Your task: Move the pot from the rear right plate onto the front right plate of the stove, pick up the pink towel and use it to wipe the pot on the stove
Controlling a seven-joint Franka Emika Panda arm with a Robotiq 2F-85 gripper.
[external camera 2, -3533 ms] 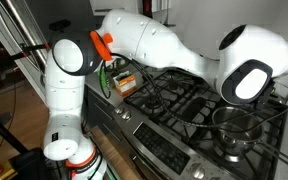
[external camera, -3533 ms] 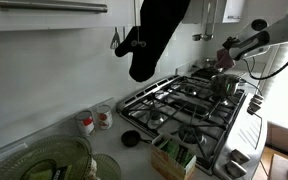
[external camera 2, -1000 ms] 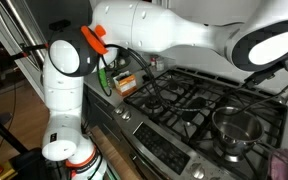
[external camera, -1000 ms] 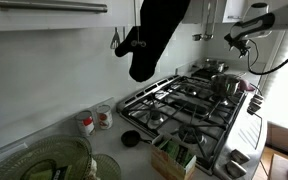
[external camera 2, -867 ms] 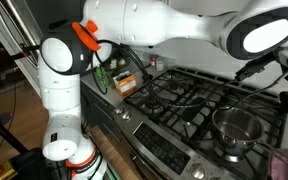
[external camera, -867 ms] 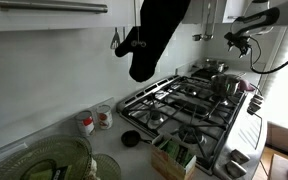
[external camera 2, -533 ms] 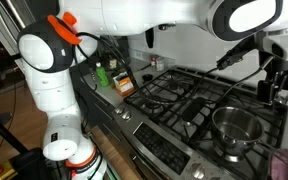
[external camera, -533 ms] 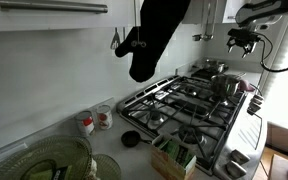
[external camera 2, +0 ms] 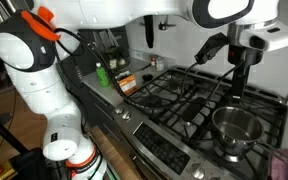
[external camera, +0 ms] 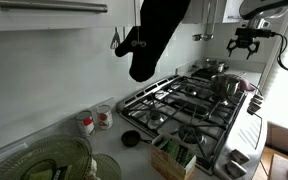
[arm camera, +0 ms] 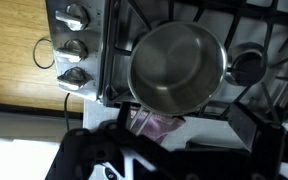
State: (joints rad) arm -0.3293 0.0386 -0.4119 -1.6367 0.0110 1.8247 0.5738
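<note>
Pot (arm camera: 176,68) sits empty on the stove (external camera 2: 164,100), jaws spread apart above it.

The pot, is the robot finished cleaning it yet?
Not yet. Done: the pot sits at the front of the stove, close to the knobs. In hand: nothing, the claw hangs open and empty above the stove. Left: pick up the pink towel lying next to the pot, then wipe the pot with it.
</note>
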